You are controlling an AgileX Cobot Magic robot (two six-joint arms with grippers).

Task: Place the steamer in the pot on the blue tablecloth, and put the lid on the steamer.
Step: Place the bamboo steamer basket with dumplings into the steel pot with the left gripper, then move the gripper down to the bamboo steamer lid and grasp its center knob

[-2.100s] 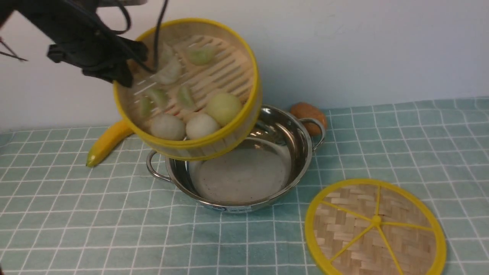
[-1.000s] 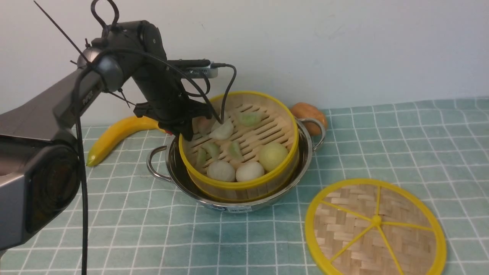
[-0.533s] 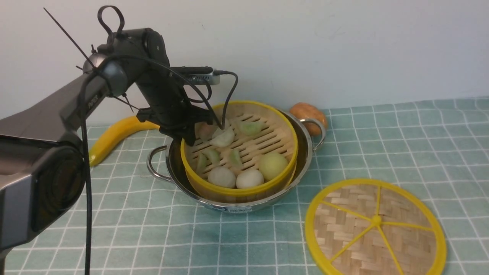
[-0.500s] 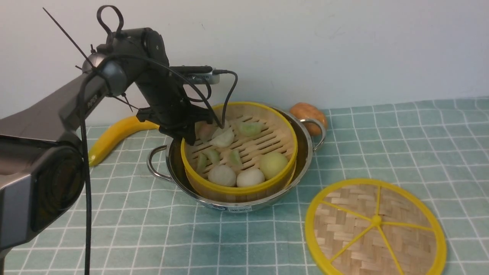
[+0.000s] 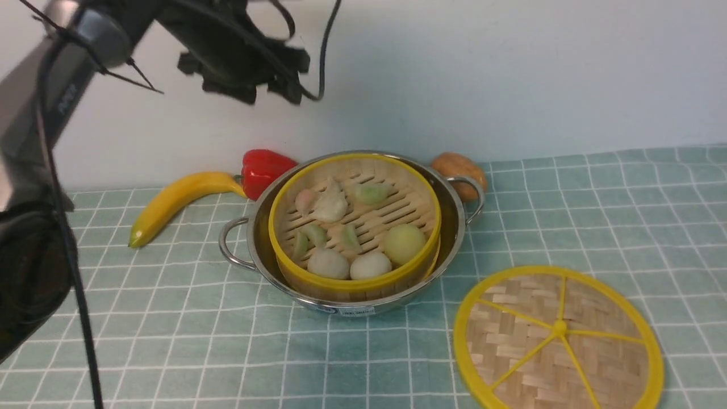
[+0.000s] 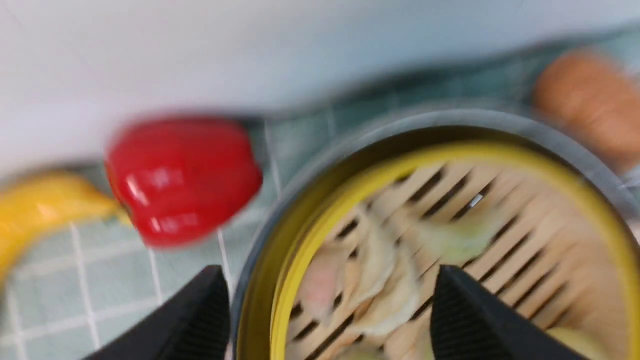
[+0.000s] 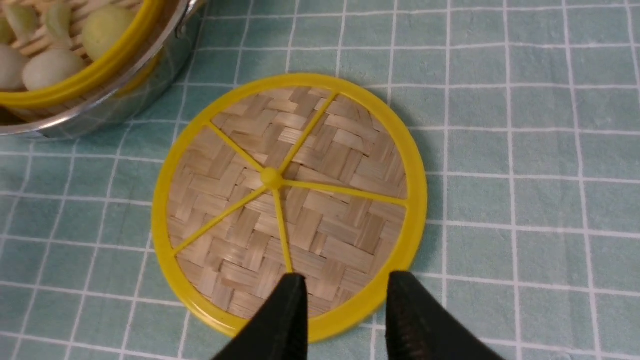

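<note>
Hovering at the lid's [image 7: 300,220] rim, right pincer [image 7: 347,280] parted, empty — the nearer arm; left pincer [image 5: 268,94], wide open, well apart from it.

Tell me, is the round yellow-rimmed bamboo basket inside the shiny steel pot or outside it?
Inside. The round yellow-rimmed bamboo basket sits in the shiny steel pot, whose rim rings it all around.

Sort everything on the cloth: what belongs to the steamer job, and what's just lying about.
Belongs to the job: steamer, pot, lid.
Just lying about: banana, red pepper, brown potato-like lump behind the pot.
</note>
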